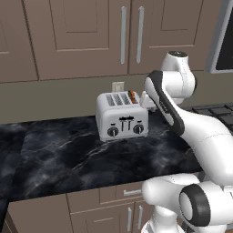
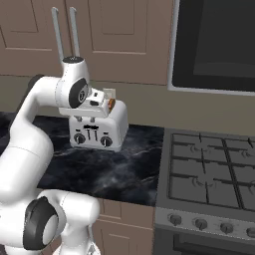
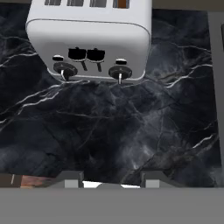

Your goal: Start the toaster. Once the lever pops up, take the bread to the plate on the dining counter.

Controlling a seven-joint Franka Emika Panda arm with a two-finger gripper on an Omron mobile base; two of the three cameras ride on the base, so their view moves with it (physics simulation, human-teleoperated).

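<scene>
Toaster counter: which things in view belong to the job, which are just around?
Job: toaster, bread in its rightmost slot, gripper up above the counter.
Around: black marble counter, stove, upper cabinets, wall outlet.

Toaster (image 2: 102, 130) on black marble counter (image 2: 119, 172), left of stove (image 2: 209, 174). Bread (image 2: 111, 104) protrudes from rightmost slot. Gripper (image 2: 102, 102) in front of toaster, clear of bread.

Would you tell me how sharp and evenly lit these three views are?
Left base view: flat, even light, toaster slightly soft, no glare. Right base view: the same, bread small and blurry. Hand view: crisp marble veining on the counter, a soft shadow under the toaster.
</scene>
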